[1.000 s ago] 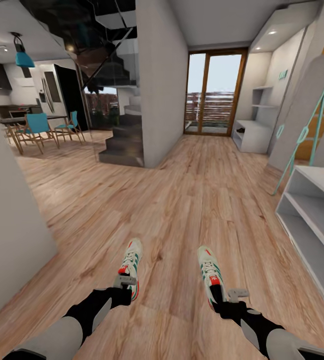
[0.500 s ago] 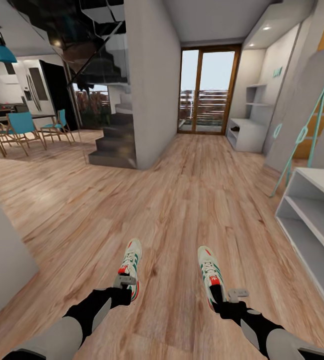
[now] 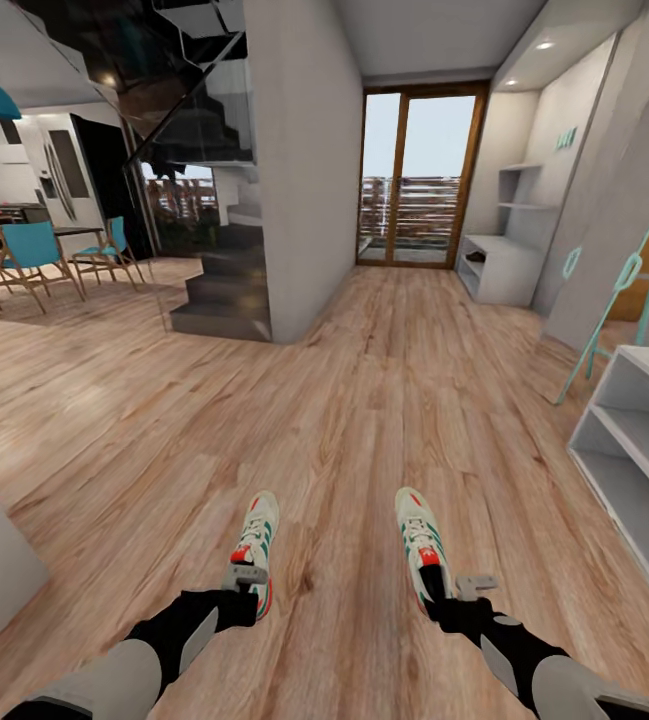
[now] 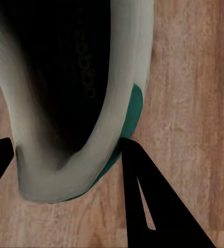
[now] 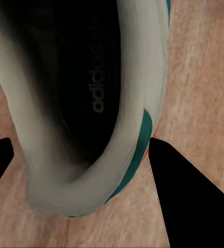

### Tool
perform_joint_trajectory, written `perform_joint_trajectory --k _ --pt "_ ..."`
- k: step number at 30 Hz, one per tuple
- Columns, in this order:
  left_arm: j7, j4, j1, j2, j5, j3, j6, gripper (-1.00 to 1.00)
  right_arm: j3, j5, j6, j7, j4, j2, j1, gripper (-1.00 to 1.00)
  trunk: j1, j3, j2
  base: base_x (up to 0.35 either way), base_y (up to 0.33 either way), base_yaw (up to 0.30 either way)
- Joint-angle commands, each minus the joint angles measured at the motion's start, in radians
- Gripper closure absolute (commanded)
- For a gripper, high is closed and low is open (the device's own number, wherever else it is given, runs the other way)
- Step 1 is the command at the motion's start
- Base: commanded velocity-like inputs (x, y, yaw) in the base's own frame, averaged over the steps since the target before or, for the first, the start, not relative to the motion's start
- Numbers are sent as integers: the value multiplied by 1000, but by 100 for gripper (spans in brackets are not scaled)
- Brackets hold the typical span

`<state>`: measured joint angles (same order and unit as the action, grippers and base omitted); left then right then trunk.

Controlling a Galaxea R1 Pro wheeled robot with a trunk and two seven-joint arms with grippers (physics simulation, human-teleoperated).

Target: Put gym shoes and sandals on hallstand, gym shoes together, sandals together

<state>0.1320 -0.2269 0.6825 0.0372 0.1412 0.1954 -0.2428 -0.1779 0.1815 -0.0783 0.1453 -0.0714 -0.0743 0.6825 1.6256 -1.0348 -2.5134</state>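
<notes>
A wide wood-plank floor (image 3: pixel 364 400) runs down the corridor to a glass door (image 3: pixel 419 175), with a dark staircase (image 3: pixel 219 290) on one side and a low white shoe rack (image 3: pixel 636 455) at the near right edge, its near end cut off by the frame. Both arms reach forward, each carrying one gym shoe clear above the planks, well apart from the rack. The left hand (image 3: pixel 247 578) is clamped on the heel of the left shoe (image 3: pixel 254 545); in the left wrist view its dark fingers (image 4: pixel 153 206) press either side of the heel cup (image 4: pixel 75 155). The right hand (image 3: pixel 454 592) grips the right shoe (image 3: pixel 422 545) the same way, fingers (image 5: pixel 187 196) against the heel (image 5: pixel 91 170). To do this step well, I would turn the base toward the rack slowly, keep both shoes level and clear of the planks, and set them down side by side on one shelf. A heel-only hold looks liable to let the toes sag. Hard to judge: how firmly the fingertips bite. The sandals cannot be made out; a small dark shape in the far white unit (image 3: pixel 504 270) is too small to tell.
</notes>
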Motion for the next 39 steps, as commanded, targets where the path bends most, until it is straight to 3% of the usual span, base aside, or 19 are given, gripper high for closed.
perform_joint_trajectory --k 1,11,24,39 --pt "2 0 0 0 -3 0 1 100 0 -1 0 -2 -4 1 0 100 0 0 0 350 0 0" --pt "3 -14 0 -2 -5 -5 -5 100 -3 -4 0 -1 -85 5 0 100 0 0 0 350 0 0" --pt "4 -20 0 0 -5 1 -7 100 -1 -5 6 1 -100 9 0 100 0 0 0 350 0 0" --pt "3 -35 0 34 -4 1 -7 100 -3 -2 10 1 -81 29 0 100 0 0 0 350 -22 0"
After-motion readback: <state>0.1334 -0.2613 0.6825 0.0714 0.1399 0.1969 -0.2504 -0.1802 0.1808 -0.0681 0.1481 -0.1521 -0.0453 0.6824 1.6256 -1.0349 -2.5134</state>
